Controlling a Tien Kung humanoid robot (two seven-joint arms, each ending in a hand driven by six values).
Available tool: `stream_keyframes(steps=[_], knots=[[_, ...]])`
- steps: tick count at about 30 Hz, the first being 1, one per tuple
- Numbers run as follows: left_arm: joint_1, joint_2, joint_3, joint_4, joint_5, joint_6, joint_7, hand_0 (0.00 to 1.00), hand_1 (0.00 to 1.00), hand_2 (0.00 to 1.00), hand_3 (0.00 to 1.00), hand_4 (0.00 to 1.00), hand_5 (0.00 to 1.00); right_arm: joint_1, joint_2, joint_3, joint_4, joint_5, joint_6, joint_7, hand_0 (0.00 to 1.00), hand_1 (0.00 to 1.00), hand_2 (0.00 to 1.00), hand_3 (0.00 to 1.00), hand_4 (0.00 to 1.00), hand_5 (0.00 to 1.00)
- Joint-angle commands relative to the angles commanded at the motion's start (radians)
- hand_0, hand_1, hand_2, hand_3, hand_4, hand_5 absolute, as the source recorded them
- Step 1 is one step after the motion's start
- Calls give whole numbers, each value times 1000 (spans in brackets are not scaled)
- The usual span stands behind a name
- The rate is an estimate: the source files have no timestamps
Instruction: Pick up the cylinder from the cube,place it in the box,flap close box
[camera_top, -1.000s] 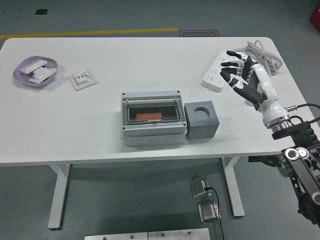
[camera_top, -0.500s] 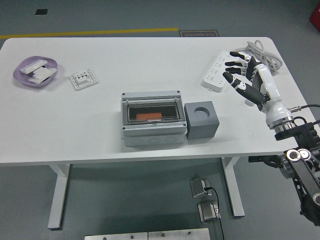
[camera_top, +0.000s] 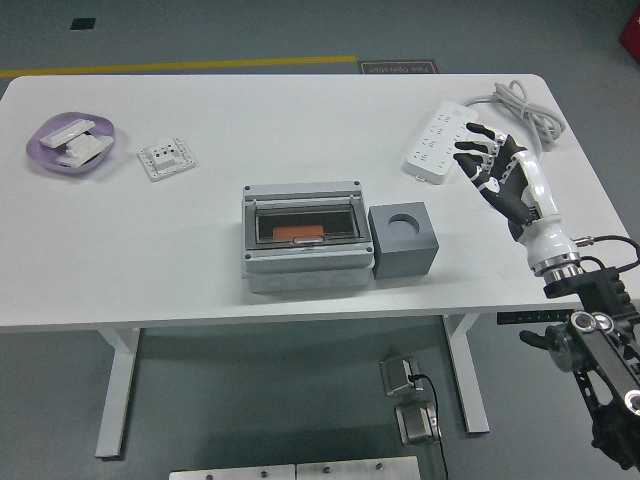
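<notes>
I see the box (camera_top: 303, 238) mid-desk with an orange piece, probably the cylinder, under its clear flap (camera_top: 305, 220); the grey cube (camera_top: 404, 240) touching its right side shows an empty hole. My right hand (camera_top: 497, 175), fingers spread and empty, hovers near the power strip (camera_top: 440, 146); it could snag that cable

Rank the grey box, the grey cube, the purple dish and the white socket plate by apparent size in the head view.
1. Grey box, clearly largest.
2. Purple dish and grey cube: too alike in apparent size to rank.
3. White socket plate, smallest.
</notes>
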Motion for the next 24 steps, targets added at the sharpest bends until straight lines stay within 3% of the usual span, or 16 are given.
stream_keyframes(steps=[9,24], knots=[[2,12,-3,0,7,1,2,667,684,657,687,628,161,-17,2,10,11,-14,1,-2,696,717,732,768,971,522],[1,4,-1,0,6,2,1,667,684,657,686,628,160,-23,-1,26,7,-17,7,-11,698,728,733,770,971,513]])
